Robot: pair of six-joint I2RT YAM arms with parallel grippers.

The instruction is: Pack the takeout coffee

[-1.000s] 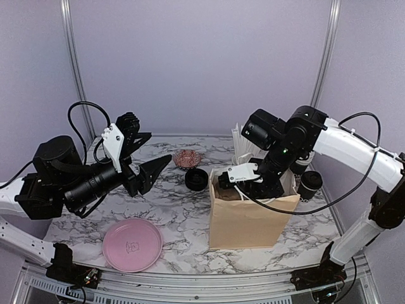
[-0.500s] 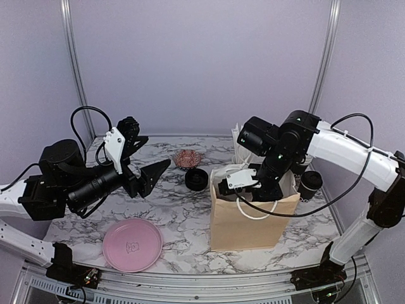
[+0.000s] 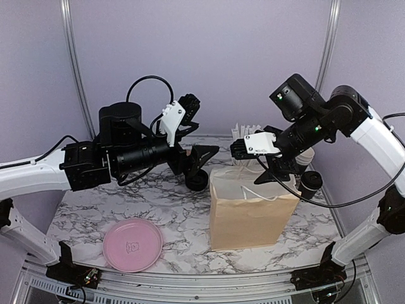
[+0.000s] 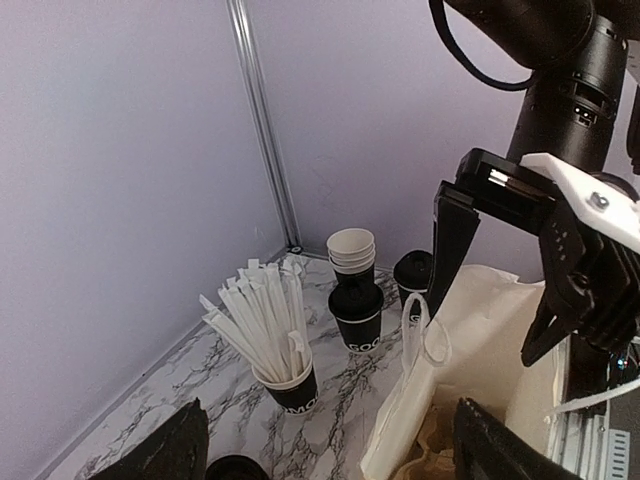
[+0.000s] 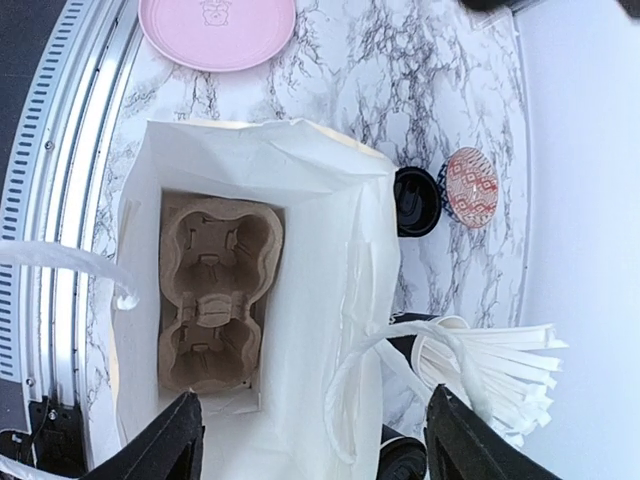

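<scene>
Two lidded black takeout coffee cups (image 4: 357,312) (image 4: 412,272) stand at the back right corner beside a stack of open cups (image 4: 352,248); one shows in the top view (image 3: 310,185). Another black round-topped cup (image 3: 197,181) stands left of the brown paper bag (image 3: 253,212), also in the right wrist view (image 5: 415,200). The bag stands open with the pulp carrier (image 5: 215,300) empty at its bottom. My right gripper (image 3: 253,163) (image 5: 315,440) hangs open and empty above the bag. My left gripper (image 3: 200,157) (image 4: 330,455) is open and empty, in the air left of the bag's mouth.
A black cup of white straws (image 4: 285,385) stands behind the bag. A red patterned bowl (image 5: 470,185) sits at the back. A pink plate (image 3: 133,244) lies at the front left. The bag's white handles (image 4: 420,330) stick up. Metal frame posts stand at the back corners.
My right gripper has risen out of the bag, open. My left arm has swung up and to the right, toward the bag.
</scene>
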